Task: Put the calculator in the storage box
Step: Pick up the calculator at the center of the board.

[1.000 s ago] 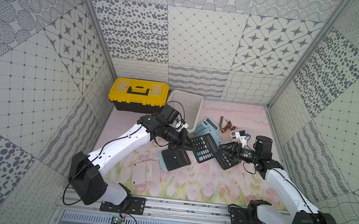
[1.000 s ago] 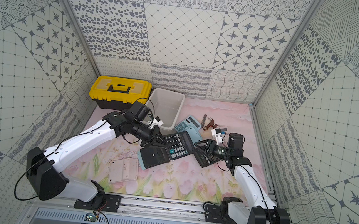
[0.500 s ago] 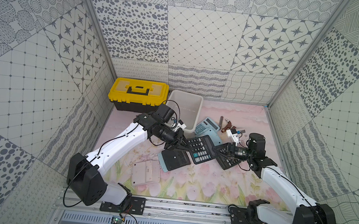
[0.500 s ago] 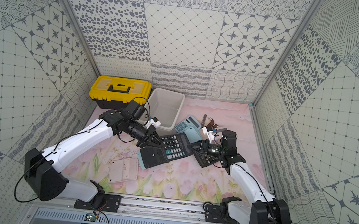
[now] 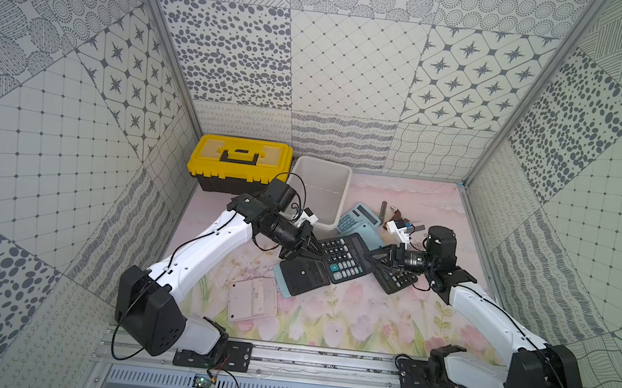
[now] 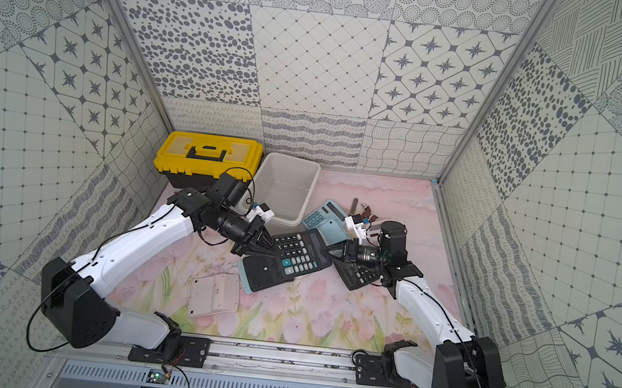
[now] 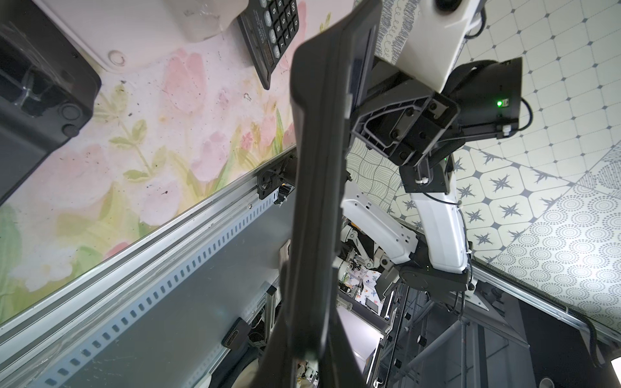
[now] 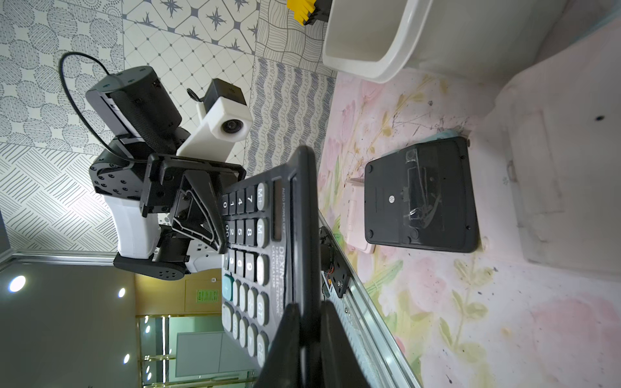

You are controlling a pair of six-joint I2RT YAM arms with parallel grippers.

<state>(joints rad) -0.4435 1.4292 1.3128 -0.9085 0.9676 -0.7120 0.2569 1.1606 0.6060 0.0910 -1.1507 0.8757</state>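
Black plastic calculator hangs between both my sets of fingers, lifted clear of the flowered desk, keys facing up. Left fingers are clenched on the bottom key rows; the right wrist view shows one fingertip pressed flat over the 0 and 00 keys. Right fingers are clamped on the opposite edge, the display end, w/ one finger on each face of the casing. So both sets grip the same calculator, one at each end.

Storage box, off-white, lidless, sits just beyond my left fingers, on the far side, approx. beside my left wrist. The calculator is outside it, near its closest corner. I see nothing inside the box. Yellow-lidded toolbox stands right beside the box, further out past my left wrist.

Directly under the held calculator, below my left fingers, a 2nd black calculator lies face down on the desk, w/ a light-blue edge showing beneath it. Under my right fingers and wrist a 3rd black calculator lies keys up. Teal calculator lies beyond the gap between my two sets of fingers, next to the box's side. Pale pink calculator lies face down, on the near side of my left fingers. Small bits beyond my right fingers are too small to ID.
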